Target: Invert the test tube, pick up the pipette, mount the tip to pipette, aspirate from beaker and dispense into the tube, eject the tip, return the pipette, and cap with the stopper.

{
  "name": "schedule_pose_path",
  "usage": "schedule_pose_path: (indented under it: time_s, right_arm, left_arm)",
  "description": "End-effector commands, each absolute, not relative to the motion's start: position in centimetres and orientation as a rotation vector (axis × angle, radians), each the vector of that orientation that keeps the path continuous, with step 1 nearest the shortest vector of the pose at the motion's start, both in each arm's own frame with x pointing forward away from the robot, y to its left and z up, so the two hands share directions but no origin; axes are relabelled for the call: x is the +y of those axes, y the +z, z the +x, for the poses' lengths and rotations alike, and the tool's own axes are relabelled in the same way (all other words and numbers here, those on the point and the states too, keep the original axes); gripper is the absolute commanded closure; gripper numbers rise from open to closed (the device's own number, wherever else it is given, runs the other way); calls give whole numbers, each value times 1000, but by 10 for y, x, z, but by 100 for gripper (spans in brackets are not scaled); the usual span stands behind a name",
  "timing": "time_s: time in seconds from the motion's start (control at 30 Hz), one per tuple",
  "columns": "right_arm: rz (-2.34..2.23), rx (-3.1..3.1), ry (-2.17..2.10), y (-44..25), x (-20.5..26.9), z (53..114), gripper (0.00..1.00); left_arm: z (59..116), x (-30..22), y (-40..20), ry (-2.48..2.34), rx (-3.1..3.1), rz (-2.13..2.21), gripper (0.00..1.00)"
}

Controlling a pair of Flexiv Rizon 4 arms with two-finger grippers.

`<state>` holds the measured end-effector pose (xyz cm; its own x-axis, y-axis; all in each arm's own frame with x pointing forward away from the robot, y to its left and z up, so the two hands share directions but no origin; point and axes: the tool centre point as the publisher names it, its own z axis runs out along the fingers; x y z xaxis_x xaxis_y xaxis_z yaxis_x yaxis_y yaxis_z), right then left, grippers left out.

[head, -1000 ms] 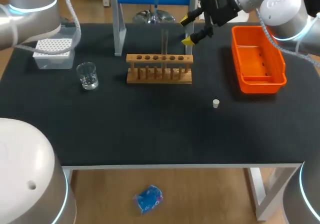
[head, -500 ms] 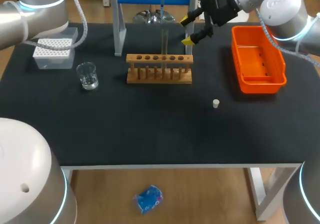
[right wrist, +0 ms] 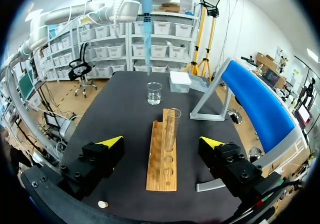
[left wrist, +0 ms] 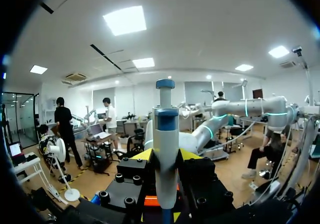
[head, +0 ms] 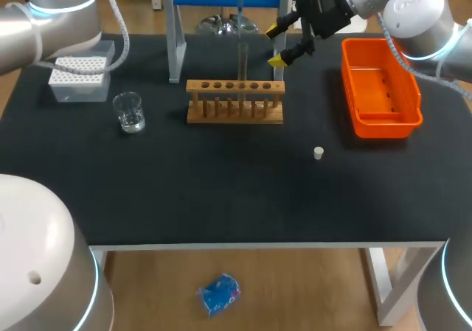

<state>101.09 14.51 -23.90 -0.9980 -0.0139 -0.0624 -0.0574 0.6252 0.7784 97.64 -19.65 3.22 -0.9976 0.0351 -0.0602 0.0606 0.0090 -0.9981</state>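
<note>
Pipette (left wrist: 165,134) shifted right (bottom hidden), clamped in left end effector (left wrist: 165,156), right end effector (head: 275,45) apart

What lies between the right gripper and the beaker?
In the right wrist view, the wooden rack holding an upright test tube lies ahead of the open right gripper, the beaker beyond it.

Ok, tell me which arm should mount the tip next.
Left, probably. The left gripper holds the pipette, and the tip box sits on its side; the right gripper hangs open by the rack.
</note>
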Motion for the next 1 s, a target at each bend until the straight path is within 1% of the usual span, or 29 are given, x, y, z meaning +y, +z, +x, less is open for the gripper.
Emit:
schedule_pose_path:
  time_s: [0.03, 0.47, 1.0]
  right_arm:
    - [-63, 2788, 1336, -239, 145, 1012, 0]
    - [-63, 2788, 1336, -239, 145, 1012, 0]
    - [-63, 2788, 1336, -239, 145, 1012, 0]
  left_arm:
    - [989, -197, 25, -2229, 2214, 141, 100]
    - [1005, -205, 14, -2268, 2262, 177, 100]
    - [1020, -201, 0, -2271, 2253, 145, 100]
